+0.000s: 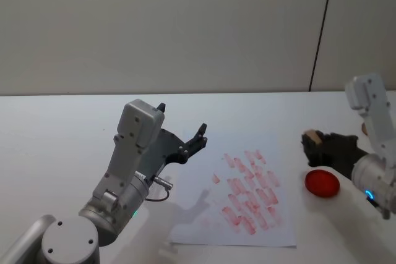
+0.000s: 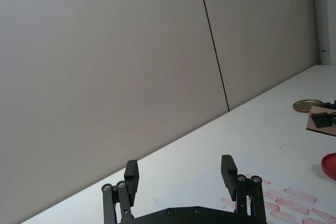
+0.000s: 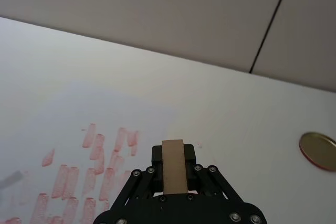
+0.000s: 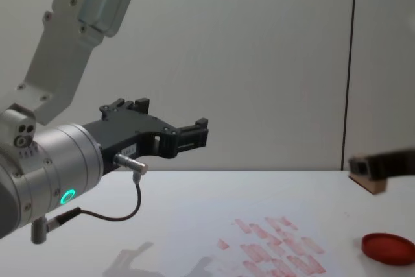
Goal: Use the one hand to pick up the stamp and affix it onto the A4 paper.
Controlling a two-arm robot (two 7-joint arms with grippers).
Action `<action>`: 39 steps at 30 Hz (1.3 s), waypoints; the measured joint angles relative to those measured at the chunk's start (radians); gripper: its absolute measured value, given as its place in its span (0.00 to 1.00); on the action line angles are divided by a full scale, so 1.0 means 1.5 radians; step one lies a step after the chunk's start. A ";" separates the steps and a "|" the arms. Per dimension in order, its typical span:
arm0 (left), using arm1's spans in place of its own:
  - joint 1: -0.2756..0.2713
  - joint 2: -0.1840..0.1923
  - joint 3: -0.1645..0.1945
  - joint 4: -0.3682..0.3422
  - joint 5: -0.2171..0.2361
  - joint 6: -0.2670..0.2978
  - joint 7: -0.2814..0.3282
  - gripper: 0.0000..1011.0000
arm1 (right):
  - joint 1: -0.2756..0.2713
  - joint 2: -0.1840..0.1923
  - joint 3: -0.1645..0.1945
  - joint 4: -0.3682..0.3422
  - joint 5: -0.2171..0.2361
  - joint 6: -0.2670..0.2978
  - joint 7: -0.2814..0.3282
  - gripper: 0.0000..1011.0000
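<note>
The stamp, a pale tan wooden block, sits between the black fingers of my right gripper, which is shut on it. This gripper hovers above the table, just right of the A4 paper and above the round red ink pad. From the chest, the stamp hangs under the gripper at the right edge. The paper carries rows of pinkish-red marks. My left gripper is raised over the paper's left side, open and holding nothing, and it shows again in its own wrist view.
A gold round lid lies flat on the white table beyond the ink pad. A grey wall panel with a dark vertical seam stands behind the table. The left half of the table is bare.
</note>
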 joint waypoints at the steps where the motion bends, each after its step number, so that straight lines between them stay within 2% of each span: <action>1: 0.000 0.000 0.000 0.000 0.000 0.000 0.000 0.98 | 0.001 0.000 -0.003 -0.004 -0.004 -0.002 0.004 0.22; 6: 0.000 0.000 0.000 0.000 0.000 0.000 0.000 0.98 | 0.006 -0.006 -0.017 -0.016 -0.032 -0.011 0.041 0.22; 11: 0.000 0.000 0.000 0.000 0.000 0.000 0.000 0.98 | 0.012 -0.013 -0.031 -0.017 -0.047 -0.009 0.072 0.21; 22: 0.000 0.000 0.000 0.000 0.000 0.000 0.000 0.98 | 0.035 -0.048 -0.071 0.030 -0.081 0.025 0.137 0.22; 31: 0.000 0.000 0.000 0.000 0.000 0.000 0.000 0.98 | 0.057 -0.073 -0.090 0.082 -0.097 0.037 0.148 0.22; 39: 0.000 0.000 0.000 0.000 0.000 0.000 0.000 0.98 | 0.083 -0.093 -0.096 0.134 -0.114 0.019 0.136 0.22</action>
